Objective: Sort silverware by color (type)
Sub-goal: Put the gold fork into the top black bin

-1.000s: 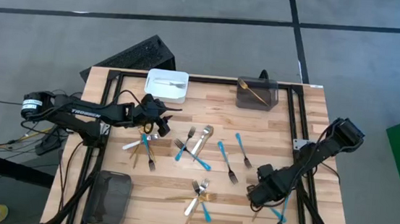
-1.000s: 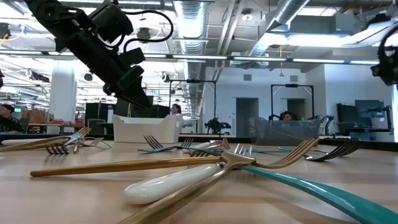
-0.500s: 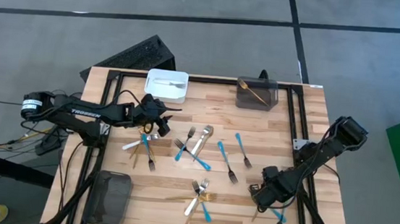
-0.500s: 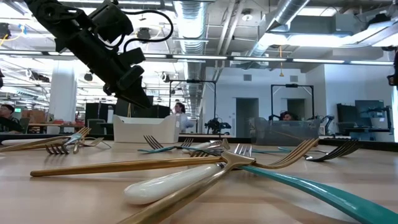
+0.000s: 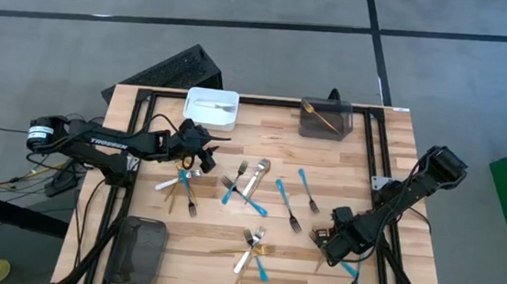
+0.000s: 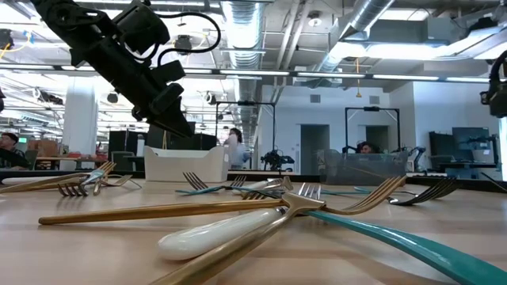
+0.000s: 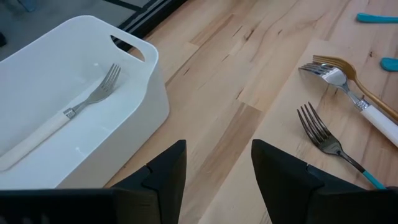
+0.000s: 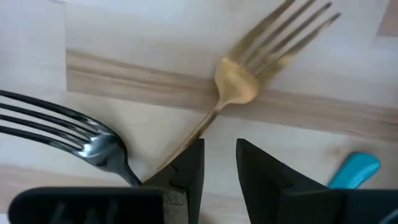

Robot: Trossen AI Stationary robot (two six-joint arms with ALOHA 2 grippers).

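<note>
Forks with blue, white and gold handles lie scattered over the wooden table [image 5: 229, 213]. My right gripper [image 5: 332, 245] points down at the near right, its fingers a little apart [image 8: 219, 165]. Below it lies a gold fork [image 8: 249, 68], whose handle runs under one finger. A dark fork [image 8: 68, 130] and a blue handle [image 8: 354, 169] lie beside it. My left gripper [image 5: 200, 146] hangs open [image 7: 217, 174] beside the white bin [image 7: 140, 93], which holds a white-handled fork [image 7: 68, 112]. My right gripper points down over the gold fork's handle [image 8: 186, 146], which passes under one finger [image 8: 189, 168]. Whether the finger touches the handle cannot be told. The fork lies flat on the table, and nothing shows between the fingers.
A dark grey bin [image 5: 326, 119] with a gold piece stands at the far edge, and a dark mesh bin [image 5: 138, 250] at the near left corner. More forks lie mid-table [image 5: 250, 183] and nearer [image 5: 254, 245]. A black box lies beyond the table.
My right gripper has turned a little about its own downward line while staying over the gold fork at the near right. The forks under that gripper have shifted a little; the other silverware has not moved.
</note>
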